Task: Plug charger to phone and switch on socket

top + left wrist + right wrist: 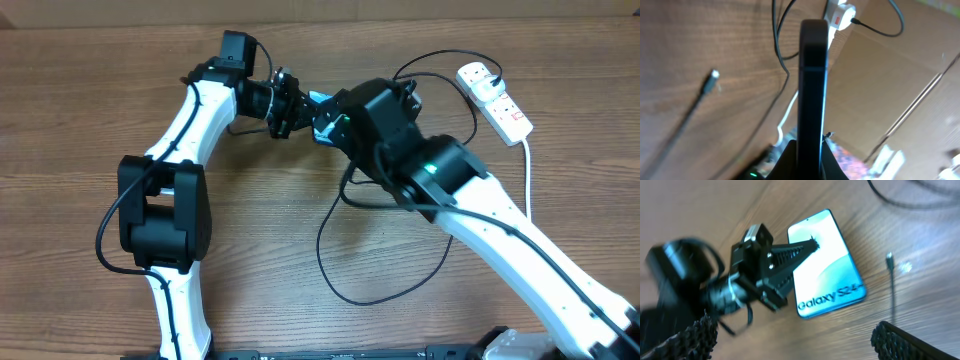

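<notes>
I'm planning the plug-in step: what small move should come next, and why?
Probably lower the right pincer onto the charger's connector tip and close. That pincer stands open and empty, the tip lies loose on the table beside the phone, and the left pincer clamps the phone.

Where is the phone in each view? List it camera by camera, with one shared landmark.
Overhead: the phone is a blue sliver at upper centre, mostly hidden.
Left wrist: an edge-on dark bar at centre.
Right wrist: at centre, screen showing.
Shared landmark: the left gripper, clamped on it in all three.
</notes>
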Available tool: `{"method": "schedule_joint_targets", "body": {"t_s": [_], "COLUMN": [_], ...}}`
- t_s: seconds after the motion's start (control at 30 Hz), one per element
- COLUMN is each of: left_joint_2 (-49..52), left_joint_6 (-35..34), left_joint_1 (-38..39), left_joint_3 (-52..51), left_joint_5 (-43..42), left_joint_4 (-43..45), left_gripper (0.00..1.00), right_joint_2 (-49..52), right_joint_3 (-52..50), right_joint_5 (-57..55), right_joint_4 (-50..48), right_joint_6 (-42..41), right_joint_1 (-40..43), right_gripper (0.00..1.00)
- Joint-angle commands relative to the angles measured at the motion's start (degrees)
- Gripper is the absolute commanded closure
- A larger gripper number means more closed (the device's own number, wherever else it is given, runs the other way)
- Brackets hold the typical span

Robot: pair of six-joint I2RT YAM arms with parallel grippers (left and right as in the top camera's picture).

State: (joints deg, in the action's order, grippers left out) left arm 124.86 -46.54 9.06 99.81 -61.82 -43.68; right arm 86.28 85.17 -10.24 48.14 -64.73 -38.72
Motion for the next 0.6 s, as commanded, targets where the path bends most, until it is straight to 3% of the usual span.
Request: {"method": "schedule_joint_targets", "body": {"t_s": [0.0,0.1,0.2,0.37,0.4,0.57], "left_joint_2": [-1.64,-4.98,-10.36,-19.37,-20.94,-25.31], "left_joint_6": [15.45,20.87,23.41,21.81,20.33,18.1], "left_joint_1": [-1.44,-1.77,-1.81,-1.14,-1.09,-1.11], "left_joint_3": [1.62,1.62,1.62,1.62,1.62,1.62], "left_joint_5": [-1.6,2.45,17.07,41.4,45.22,54.07], "left_joint_4": [-0.22,-2.19,-7.72,-14.95,-15.87,-19.02], "left_gripper": [0.96,0.96,0.96,0.96,0.96,0.96], "right_joint_2": [-1.62,-1.36,-1.36,-0.2,0.31,2.54], "right_joint_3": [1.62,2.03,2.86,3.26,3.26,2.62], "right_joint_5": [4.33,11.63,20.02,25.94,26.08,27.28], "right_joint_4": [1.7,2.84,5.42,10.21,10.27,5.2], "right_joint_6": [16.04,21.81,26.64,31.71,31.8,31.58], "right_joint_1": [0.17,2.12,6.97,16.46,17.64,19.02], "right_gripper": [0.0,0.1,0.1,0.1,0.01,0.02]}}
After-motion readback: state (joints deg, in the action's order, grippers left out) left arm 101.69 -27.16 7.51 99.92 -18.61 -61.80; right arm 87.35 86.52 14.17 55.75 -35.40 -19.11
